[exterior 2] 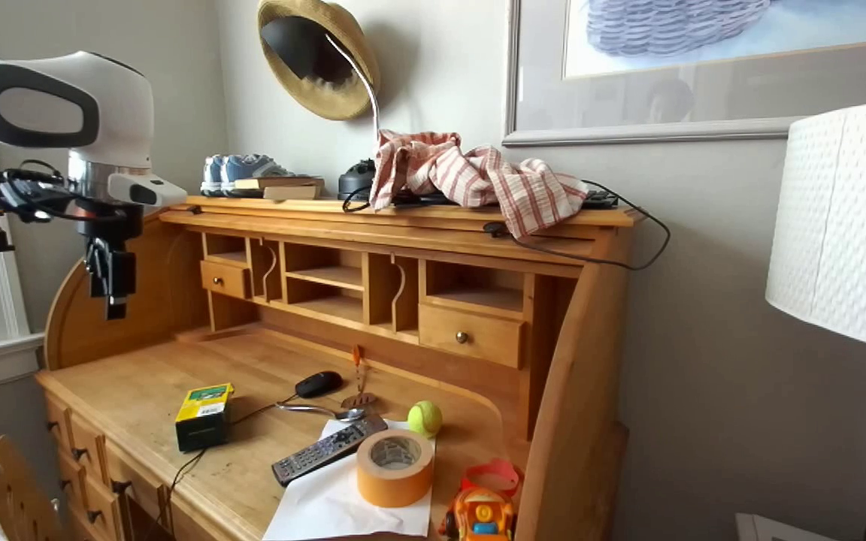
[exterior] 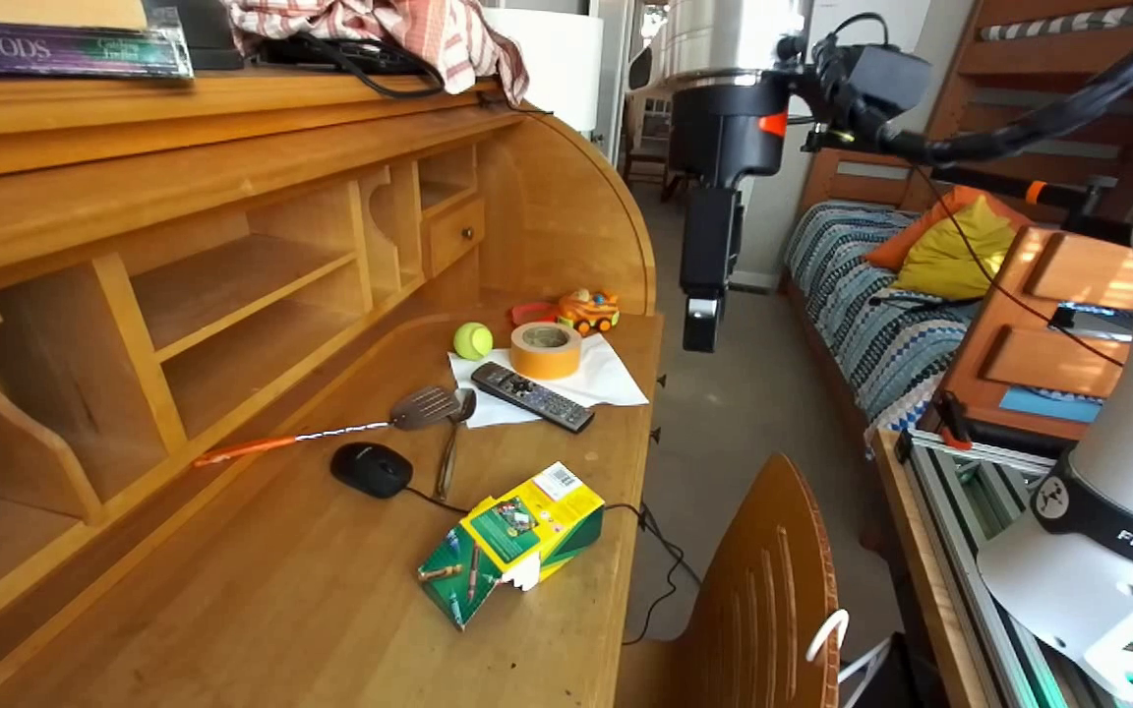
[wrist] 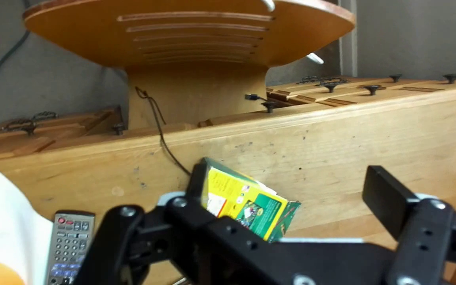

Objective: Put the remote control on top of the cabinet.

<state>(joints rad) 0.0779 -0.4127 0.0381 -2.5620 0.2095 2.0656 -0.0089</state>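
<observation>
The remote control (exterior: pixel 532 396) is a slim dark bar with greyish buttons. It lies flat on the desk surface, partly on white paper beside a roll of tape, in both exterior views (exterior 2: pixel 330 451). In the wrist view the remote control (wrist: pixel 69 247) is at the lower left, cut off by the frame and partly behind the gripper. The cabinet (exterior 2: pixel 403 220) is a light-brown roll-top desk; its side panel (exterior: pixel 576 206) is curved. My gripper (wrist: pixel 291 190) is open and empty, high above the desk's front side. It points down in both exterior views (exterior: pixel 702 324) (exterior 2: pixel 116 304).
A green-and-yellow box (exterior: pixel 527 531), mouse (exterior: pixel 371 469), spatula (exterior: pixel 424 407), spoon (exterior: pixel 448 452), ball (exterior: pixel 473 341), tape (exterior 2: pixel 395 477) and toy car (exterior 2: pixel 482 515) lie on the desk. A cloth (exterior 2: pixel 478 176), books (exterior 2: pixel 290 188) and shoes (exterior 2: pixel 241 171) occupy the top. A chair (exterior: pixel 763 590) stands in front.
</observation>
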